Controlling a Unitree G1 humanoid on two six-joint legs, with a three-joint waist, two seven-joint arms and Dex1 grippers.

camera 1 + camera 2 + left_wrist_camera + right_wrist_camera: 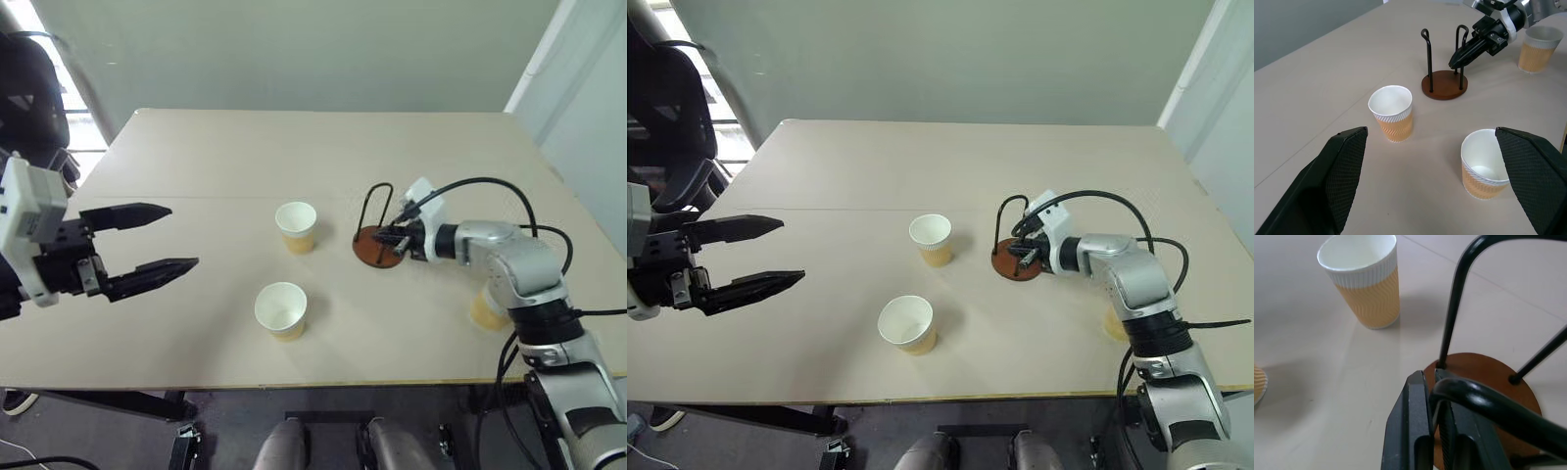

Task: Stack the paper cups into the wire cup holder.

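The wire cup holder (375, 251), a reddish-brown disc with two black wire loops, stands right of the table's middle. My right gripper (1435, 428) is shut on one of its wire loops, just above the disc. Two paper cups stand upright and apart on the table: one (296, 227) left of the holder, another (281, 310) nearer the front edge. A third cup (1537, 49) stands at the right, partly behind my right arm. My left gripper (181, 237) hovers open and empty above the table's left side, well away from the cups.
The beige table (245, 147) has a seam running across it. Black cables (490, 186) loop from my right arm over the table's right side. A dark chair (666, 108) stands off the far left corner.
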